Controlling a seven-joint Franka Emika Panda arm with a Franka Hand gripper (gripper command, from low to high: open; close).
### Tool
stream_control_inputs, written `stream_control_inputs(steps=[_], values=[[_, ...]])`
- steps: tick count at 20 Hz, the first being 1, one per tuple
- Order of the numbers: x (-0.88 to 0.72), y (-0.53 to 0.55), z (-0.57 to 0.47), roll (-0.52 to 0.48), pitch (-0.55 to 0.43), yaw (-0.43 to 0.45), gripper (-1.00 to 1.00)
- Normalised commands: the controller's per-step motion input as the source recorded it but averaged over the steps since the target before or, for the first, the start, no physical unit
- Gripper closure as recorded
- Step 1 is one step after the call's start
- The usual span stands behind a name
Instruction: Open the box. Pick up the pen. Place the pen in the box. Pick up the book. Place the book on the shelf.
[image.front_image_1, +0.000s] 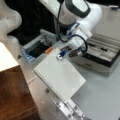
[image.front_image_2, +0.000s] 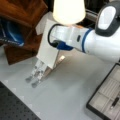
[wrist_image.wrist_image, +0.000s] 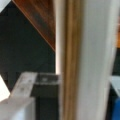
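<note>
In a front view the gripper (image.front_image_1: 60, 55) is up off the table with the book (image.front_image_1: 60, 76) hanging from it, jaws clamped on the book's top edge. The white cover tilts down toward that view's bottom, spiral binding along its lower left edge. Behind the arm, at the view's right, the box (image.front_image_1: 103, 56) sits open, lid raised. The shelf (image.front_image_1: 15, 95) fills the lower left corner, dark wood under a pale top board. A grey tray (image.front_image_1: 35, 47) with a blue edge lies at the upper left.

In a front view from the opposite side the arm (image.front_image_2: 100, 42) reaches across, and the book (image.front_image_2: 48, 43) hangs below it, held up just in front of the shelf (image.front_image_2: 22, 15). The box (image.front_image_2: 106, 98) shows its pale lined compartments at the bottom right, and the pen (image.front_image_2: 114, 102) lies inside one of them.

In the wrist view the book (wrist_image.wrist_image: 97, 60) runs top to bottom, edge-on and very close, with one finger (wrist_image.wrist_image: 22, 85) at the lower left and the shelf's red-brown wood (wrist_image.wrist_image: 40, 20) behind.
</note>
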Motion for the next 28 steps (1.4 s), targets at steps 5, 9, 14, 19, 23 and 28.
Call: stream_control_inputs(steps=[5,9,14,19,23,28], values=[[0.2,0.09,0.35,0.112,0.143,-0.285,1.0],[0.13,0.09,0.3,0.091,0.122,-0.274,1.0],[0.06,0.08,0.33,0.122,0.159,-0.34,1.0],[-0.01,0.06,0.38,0.133,0.166,-0.351,1.0],[0.01,0.05,0.28,0.141,0.135,-0.307,1.0],[0.03,0.0,0.18,0.131,0.106,-0.422,1.0]])
